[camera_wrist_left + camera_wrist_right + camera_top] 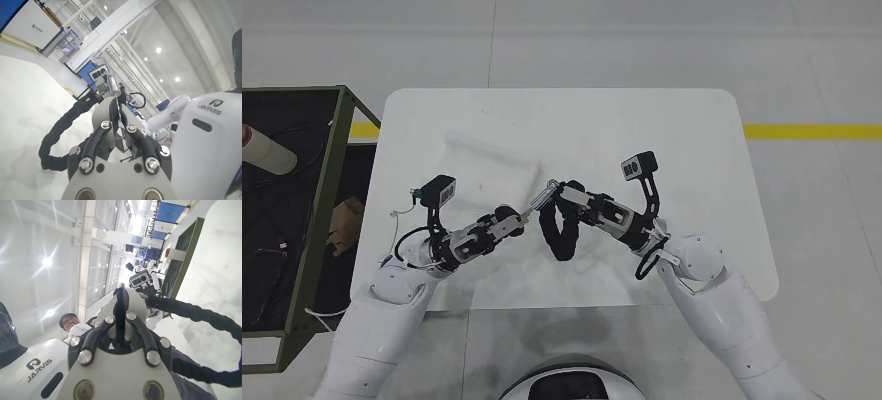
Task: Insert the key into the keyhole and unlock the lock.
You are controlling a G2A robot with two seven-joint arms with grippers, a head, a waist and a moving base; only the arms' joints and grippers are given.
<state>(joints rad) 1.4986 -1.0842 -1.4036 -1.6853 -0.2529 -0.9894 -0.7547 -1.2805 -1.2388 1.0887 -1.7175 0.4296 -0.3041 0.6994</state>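
Near the middle of the table [642, 130] in the top view, the left gripper [525, 214] and right gripper [556, 191] meet tip to tip at the lock [546, 192]. Its black cable [562, 240] loops toward the bottom of the frame. Every table edge lies well apart from them; a white sheet [492, 160] lies near at upper left, a green frame [292, 91] stands beside the left edge, and bare tabletop spreads to the right. At the centre of the left wrist view, the left gripper's fingers are pressed tight on the key [118, 109], whose tip touches the keyhole end of the silver lock; how deep it sits cannot be told. The cable arcs to lower left over bare table, whose rounded edge runs at upper left. At the centre of the right wrist view, the right gripper's fingers are clamped together on the lock's other end, and the cable sweeps down the right of the frame above white tabletop.
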